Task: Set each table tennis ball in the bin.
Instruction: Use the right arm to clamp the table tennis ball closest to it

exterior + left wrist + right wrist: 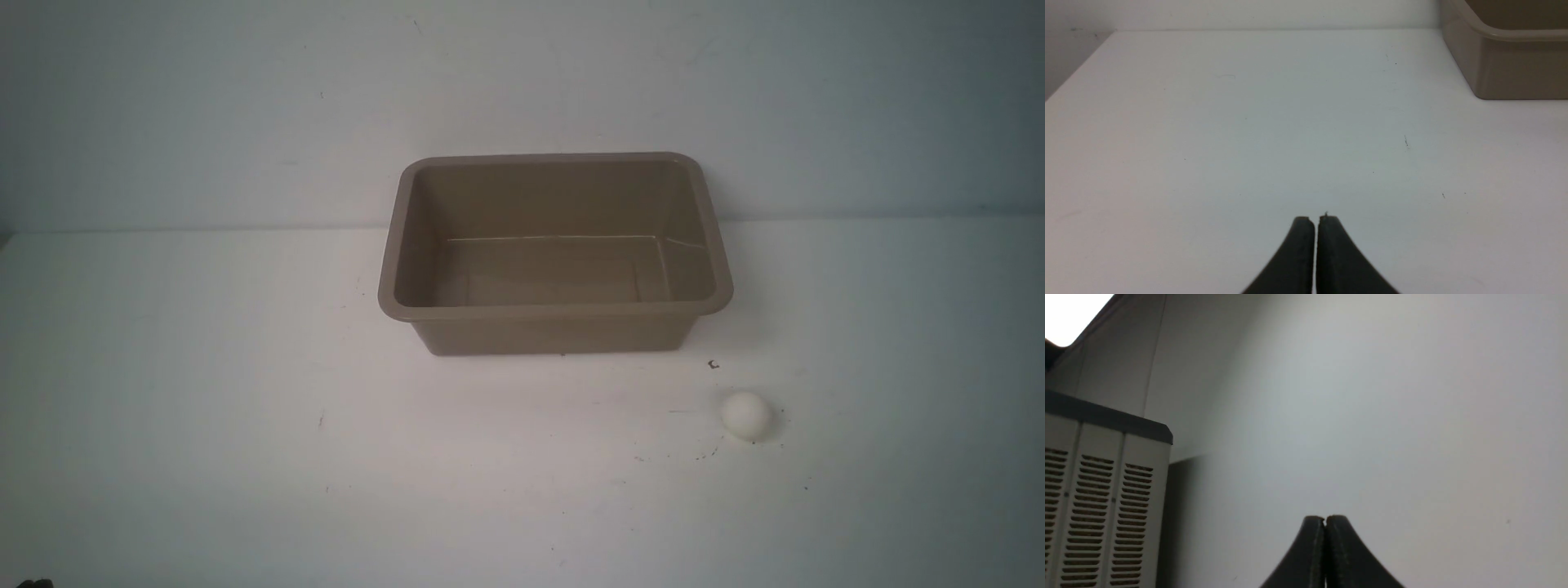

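On the bench (245, 457), the table tennis ball (744, 415) sits right of the bin (555, 331) and nearer me, apart from it; bin looks empty. Plan: spread wide, descend straight over the ball, close gently at its middle, since I expect it rolls if nudged. Now: right fingers (1318, 531) pressed together, holding nothing; left fingers (1306, 232) likewise.
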